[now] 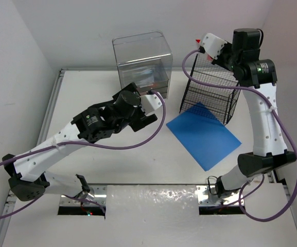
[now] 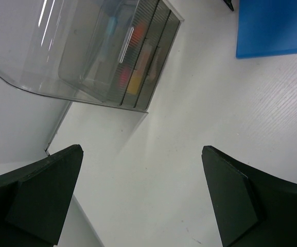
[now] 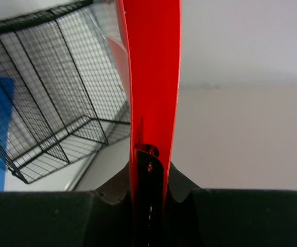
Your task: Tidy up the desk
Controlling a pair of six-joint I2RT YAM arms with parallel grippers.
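Note:
The white desk (image 1: 112,164) carries a blue folder (image 1: 204,135) lying flat right of centre; it also shows in the left wrist view (image 2: 272,25). My right gripper (image 1: 202,46) is raised above a black wire mesh basket (image 1: 210,95) and is shut on a thin red plastic sheet (image 3: 153,77), seen edge-on between its fingers (image 3: 151,175). Only a red tip (image 1: 196,41) shows from above. My left gripper (image 1: 151,110) is open and empty (image 2: 140,190), high over the desk in front of a clear plastic drawer box (image 1: 140,59).
The clear drawer box (image 2: 86,51) holds coloured items behind ribbed drawer fronts. The mesh basket (image 3: 50,92) stands at the back right, touching the blue folder's far corner. White wall panels enclose the left, back and right sides. A metal rail (image 1: 53,110) runs along the desk's left edge.

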